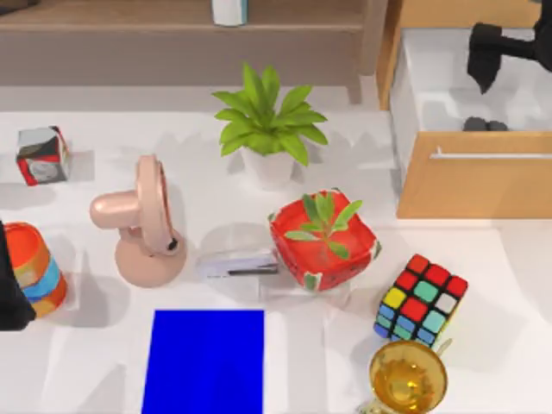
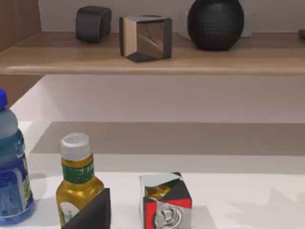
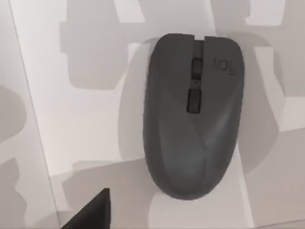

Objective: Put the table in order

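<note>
- Worktop [image 1: 78, 233], broad, flat and white, filled most of the top view from the left edge to the right and carried many loose items.
- At the upper left of the top view sat a small red, black and silver cube [image 1: 41, 155]; the left wrist view showed it [image 2: 165, 202] beside a yellow bottle with a grey cap [image 2: 76, 183] and a blue bottle [image 2: 12, 176].
- At the far left edge stood a striped orange and blue cup [image 1: 36, 267], with the dark left arm [image 1: 10, 289] just beside it; whether the left pincer was wide or narrow I could not tell.
- A pink desk fan [image 1: 142, 224] stood left of centre, with a small white and grey card-like object [image 1: 237, 263] just to its right.
- A green plant in a white pot [image 1: 269, 129] stood at upper centre; below it, a smaller plant in a red pot [image 1: 323, 241].
- A blue mat [image 1: 207, 358] lay at the bottom centre.
- A colourful puzzle cube [image 1: 421, 297] sat at lower right, with a golden bell-like object [image 1: 407, 378] just below it.
- At the upper right, a light-wood drawer [image 1: 470, 172] stood open; the right pincer [image 1: 485, 53] hung above its white interior, and I could not tell how far it was spread.
- The right wrist view showed a dark grey computer mouse [image 3: 193, 112] lying on the drawer's white floor.
- A wooden shelf [image 2: 152, 57] in the left wrist view held a mirrored cube [image 2: 145, 38], a dark round speaker [image 2: 215, 24] and a small dark box [image 2: 93, 23].
</note>
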{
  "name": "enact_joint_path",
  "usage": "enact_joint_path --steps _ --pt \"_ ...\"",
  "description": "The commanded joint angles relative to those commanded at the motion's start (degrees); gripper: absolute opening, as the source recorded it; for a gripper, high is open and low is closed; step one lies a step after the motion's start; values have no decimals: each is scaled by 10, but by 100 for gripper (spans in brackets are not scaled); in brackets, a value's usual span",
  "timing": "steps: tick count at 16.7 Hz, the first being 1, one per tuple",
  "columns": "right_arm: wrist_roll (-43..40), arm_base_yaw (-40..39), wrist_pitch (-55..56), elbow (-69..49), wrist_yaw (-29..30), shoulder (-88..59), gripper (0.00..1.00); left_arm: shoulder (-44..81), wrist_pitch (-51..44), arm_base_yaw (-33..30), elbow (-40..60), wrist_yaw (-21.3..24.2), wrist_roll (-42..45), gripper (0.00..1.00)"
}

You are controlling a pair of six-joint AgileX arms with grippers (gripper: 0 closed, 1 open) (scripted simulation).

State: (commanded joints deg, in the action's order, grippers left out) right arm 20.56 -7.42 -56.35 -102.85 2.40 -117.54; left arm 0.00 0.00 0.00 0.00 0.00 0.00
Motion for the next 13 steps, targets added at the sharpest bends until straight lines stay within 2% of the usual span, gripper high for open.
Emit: enact_joint_path --steps 6,13 --pt "41 -10 -106 -178 3 -197 100 0 0 0 0 0 0 100" --pt "48 -7 -115 -199 3 -218 100 0 0 0 0 0 0 100"
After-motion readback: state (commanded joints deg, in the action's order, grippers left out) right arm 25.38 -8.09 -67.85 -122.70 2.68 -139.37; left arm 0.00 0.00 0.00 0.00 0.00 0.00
